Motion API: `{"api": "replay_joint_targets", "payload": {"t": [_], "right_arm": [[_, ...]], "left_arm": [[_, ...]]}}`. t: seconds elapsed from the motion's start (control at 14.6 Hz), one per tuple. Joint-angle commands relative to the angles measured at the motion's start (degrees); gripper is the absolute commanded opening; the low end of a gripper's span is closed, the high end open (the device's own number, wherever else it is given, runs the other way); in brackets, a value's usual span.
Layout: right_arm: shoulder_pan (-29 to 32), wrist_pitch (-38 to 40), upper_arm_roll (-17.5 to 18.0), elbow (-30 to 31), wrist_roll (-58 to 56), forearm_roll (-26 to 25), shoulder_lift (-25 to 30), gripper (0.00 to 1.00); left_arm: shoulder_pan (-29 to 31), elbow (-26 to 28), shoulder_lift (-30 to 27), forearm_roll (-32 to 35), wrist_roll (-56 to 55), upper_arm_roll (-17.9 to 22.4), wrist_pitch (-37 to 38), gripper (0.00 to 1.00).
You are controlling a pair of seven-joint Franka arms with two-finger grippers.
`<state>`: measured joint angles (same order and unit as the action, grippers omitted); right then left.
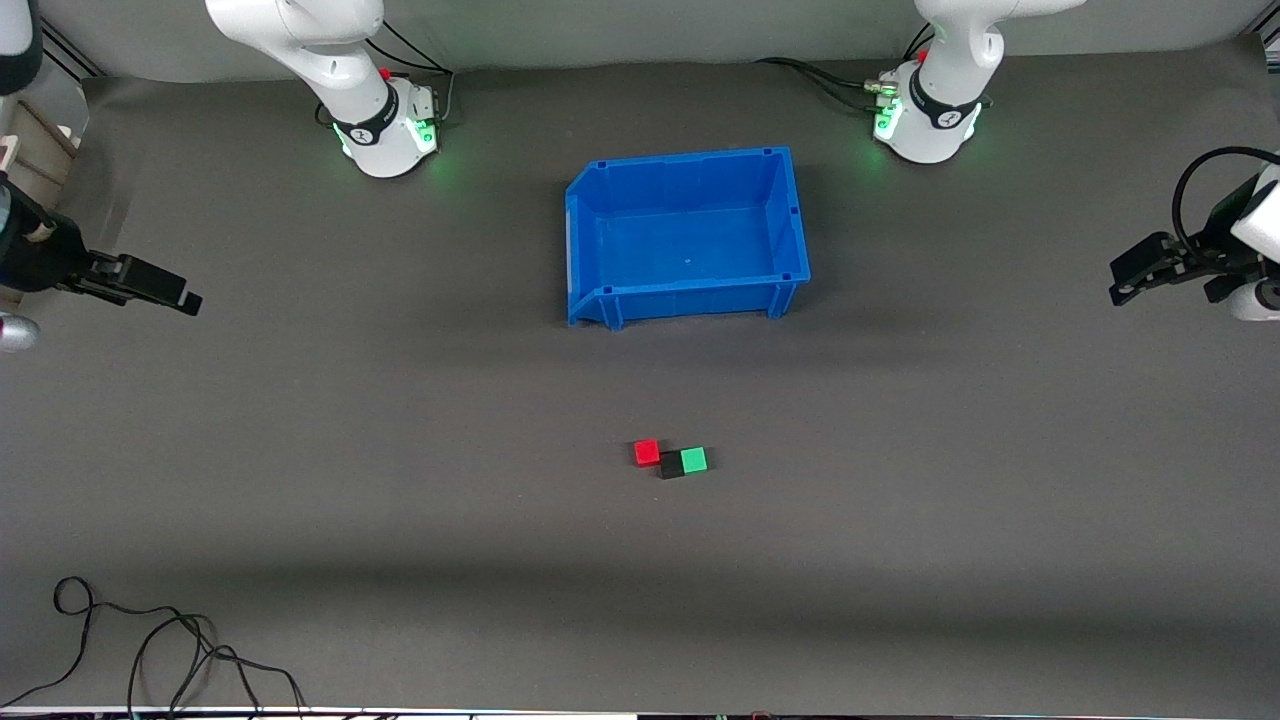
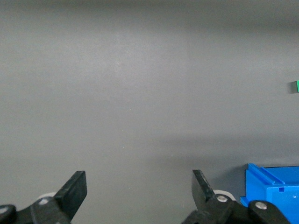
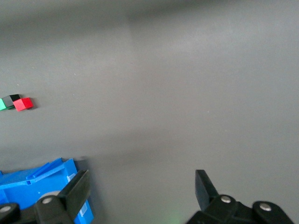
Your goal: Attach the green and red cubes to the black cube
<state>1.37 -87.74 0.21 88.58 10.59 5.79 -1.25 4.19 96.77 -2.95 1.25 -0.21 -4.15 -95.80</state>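
Both arms move — left tool (image 1: 1128,283), right tool (image 1: 180,297) agape.

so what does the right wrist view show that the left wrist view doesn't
Only the right wrist view shows the red cube and the black cube, joined in a row with the green cube, plus the right gripper, open over bare mat. Only the left wrist view shows the left gripper, also open over bare mat. Both share the grey mat, part of the blue bin and the green cube, though the left wrist view catches just a sliver of green at its edge.
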Motion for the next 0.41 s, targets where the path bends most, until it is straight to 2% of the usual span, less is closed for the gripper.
{"api": "replay_joint_targets", "payload": {"t": [0.0, 0.14, 0.34], "right_arm": [[0.9, -1.6, 1.6, 2.3, -1.4, -0.9, 2.2, 1.0], [0.9, -1.6, 1.6, 2.3, -1.4, -1.2, 2.2, 1.0], [0.9, -1.6, 1.9, 2.2, -1.4, -3.4, 2.2, 1.0]], "left_arm": [[-1.2, -3.4, 1.5, 0.9, 0.0, 0.3, 1.6, 1.0], [-1.3, -7.5, 4.7, 0.9, -0.3, 0.2, 3.1, 1.0], [-0.9, -8.2, 5.1, 0.9, -0.1, 0.3, 5.0, 1.0]]}}
